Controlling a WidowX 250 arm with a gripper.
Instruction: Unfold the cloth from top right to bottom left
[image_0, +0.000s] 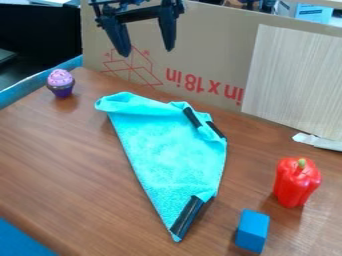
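The gripper (145, 49) hangs at the top of the view, left of centre, its two dark fingers spread apart with nothing between them. It is above and apart from the cloth. The turquoise cloth (170, 155) lies on the wooden table in a long, folded shape, narrowing to a point at the bottom. Its upper left end is bunched and rolled over. Two black strips show at its upper right edge, beside a crumpled part, and a wider black strip (187, 217) runs along its lower tip.
A purple toy cupcake (61, 83) stands at the table's upper left. On the right are a red toy pepper (296, 182) and, lower down, a blue block (252, 231). A cardboard panel (207, 45) borders the table's back, with torn white material (319, 142) at right.
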